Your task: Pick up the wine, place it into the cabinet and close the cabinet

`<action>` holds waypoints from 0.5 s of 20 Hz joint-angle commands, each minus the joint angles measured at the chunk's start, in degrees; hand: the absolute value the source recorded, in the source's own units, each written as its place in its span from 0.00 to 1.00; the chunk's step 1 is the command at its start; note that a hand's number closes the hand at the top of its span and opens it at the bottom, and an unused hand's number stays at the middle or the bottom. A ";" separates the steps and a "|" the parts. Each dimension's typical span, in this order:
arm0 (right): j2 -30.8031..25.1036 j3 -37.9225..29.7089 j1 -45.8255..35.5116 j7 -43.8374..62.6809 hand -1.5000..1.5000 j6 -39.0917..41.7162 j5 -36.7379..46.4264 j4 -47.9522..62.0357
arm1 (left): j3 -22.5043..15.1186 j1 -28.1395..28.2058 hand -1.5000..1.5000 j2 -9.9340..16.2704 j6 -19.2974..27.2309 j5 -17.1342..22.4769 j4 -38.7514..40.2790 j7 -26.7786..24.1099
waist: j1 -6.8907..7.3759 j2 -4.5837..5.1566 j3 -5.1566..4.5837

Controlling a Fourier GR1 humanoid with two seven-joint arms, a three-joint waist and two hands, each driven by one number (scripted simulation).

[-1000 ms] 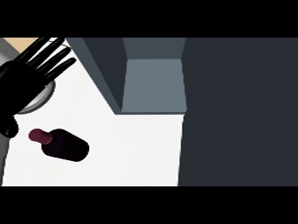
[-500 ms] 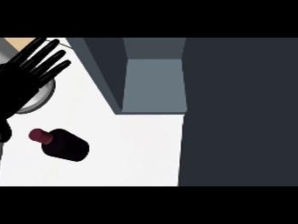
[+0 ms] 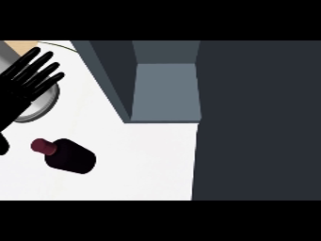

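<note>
The wine bottle [image 3: 67, 155] is dark with a maroon cap and stands on the white counter [image 3: 142, 160] at the lower left, seen from above. My left hand [image 3: 13, 94] is at the left edge, above and left of the bottle, open with its fingers spread and pointing up and right, apart from the bottle. The cabinet [image 3: 164, 89] is open, its grey inner floor showing at the top middle, with the dark door [image 3: 263, 122] filling the right side. My right hand does not show.
A round grey object [image 3: 41, 104] lies partly under my left hand at the left. The cabinet's dark side wall [image 3: 110, 75] runs slantwise between the counter and the cabinet's opening.
My left hand has shifted slightly down and to the left. The bottle and the cabinet have not moved.
</note>
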 commanded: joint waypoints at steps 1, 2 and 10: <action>-0.59 -2.31 -3.77 3.33 0.00 -1.69 -1.77 -0.38 | 0.50 -1.38 0.00 -0.55 -1.46 -3.64 5.34 -2.93 | 0.00 0.06 0.00; -0.39 -2.34 1.12 1.73 0.00 1.01 -2.76 -2.48 | 2.30 -1.01 0.00 2.56 -4.86 -1.17 6.69 -1.04 | -0.13 0.02 0.00; 1.55 -1.81 -1.69 0.59 0.00 0.76 -0.63 0.77 | 3.91 -0.79 0.00 3.82 -10.99 -4.27 13.93 -4.38 | -0.02 0.05 0.00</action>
